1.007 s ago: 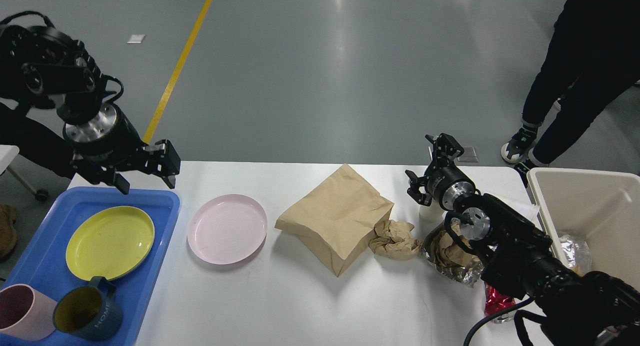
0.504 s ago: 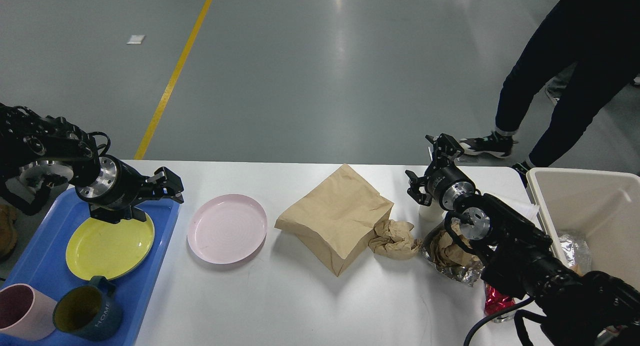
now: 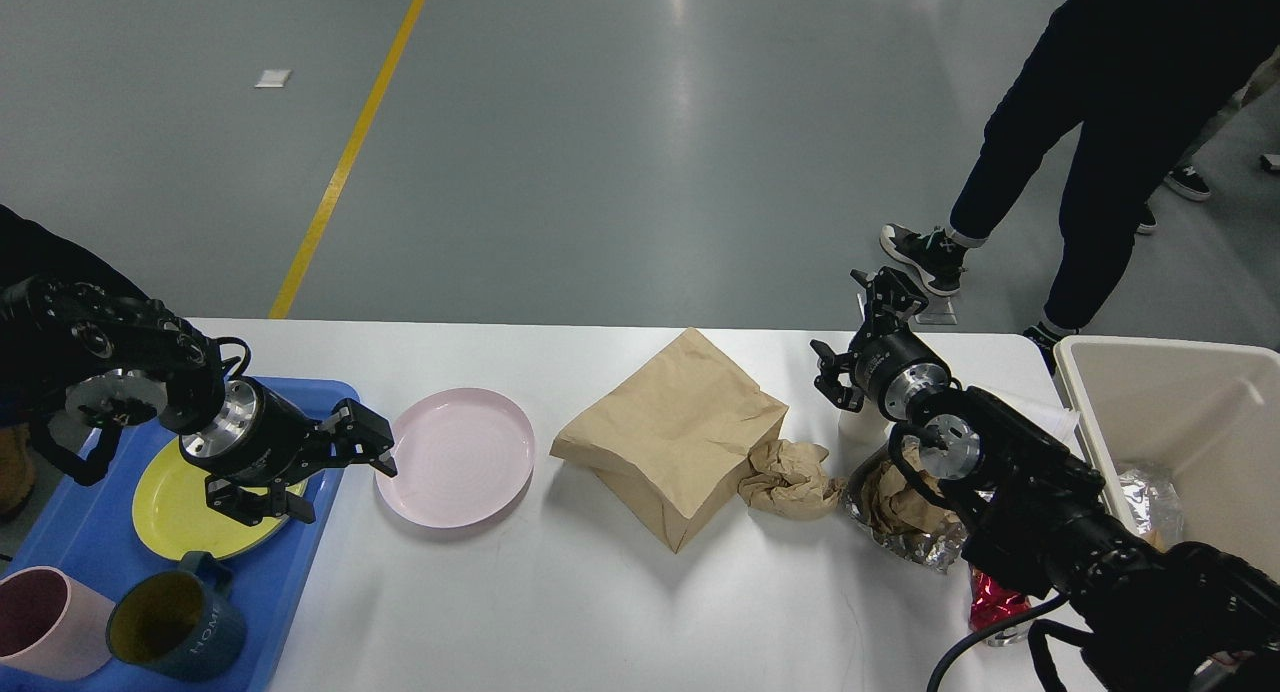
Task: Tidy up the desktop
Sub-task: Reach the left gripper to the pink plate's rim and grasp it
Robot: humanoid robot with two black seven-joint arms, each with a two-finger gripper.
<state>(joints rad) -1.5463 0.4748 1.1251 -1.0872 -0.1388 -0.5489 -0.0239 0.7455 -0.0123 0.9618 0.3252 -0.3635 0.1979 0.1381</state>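
Head view: left pincer (image 3: 335,464) open beside pink plate (image 3: 455,457) — right pincer (image 3: 868,330) open.

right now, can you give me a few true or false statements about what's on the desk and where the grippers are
1. The pink plate lies on the white desktop, outside the blue tray. True.
2. The yellow plate sits on the bare desktop. False: it lies in the blue tray.
3. The left gripper is open, close to the pink plate's left rim. True.
4. The brown paper bag is inside the beige bin. False: it lies on the desktop, mid-table.
5. The right gripper holds the crumpled brown paper. False: it is open and empty, above the desk's far right part.
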